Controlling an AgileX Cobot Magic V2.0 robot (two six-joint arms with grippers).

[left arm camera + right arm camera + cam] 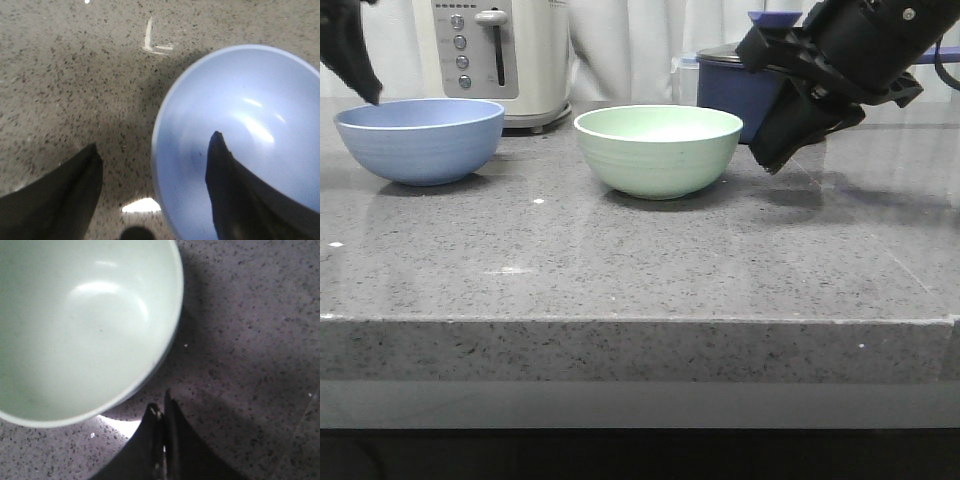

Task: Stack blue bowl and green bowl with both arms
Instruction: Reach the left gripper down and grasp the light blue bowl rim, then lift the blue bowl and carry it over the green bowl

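Sitting apart on a speckled grey stone counter: blue bowl on the left, green bowl near the middle, both round, matte, faintly ridged. Behind them, visible only from the front: a cream toaster with grey buttons and a lever, and a dark navy pot. Shown only in the left wrist view: left gripper spread wide, one finger over the blue bowl's hollow, the other outside its rim; pale L-shaped mark on the stone. Shown by the right wrist view: right gripper pressed closed, empty, just beside the green bowl's rim. No readable writing.
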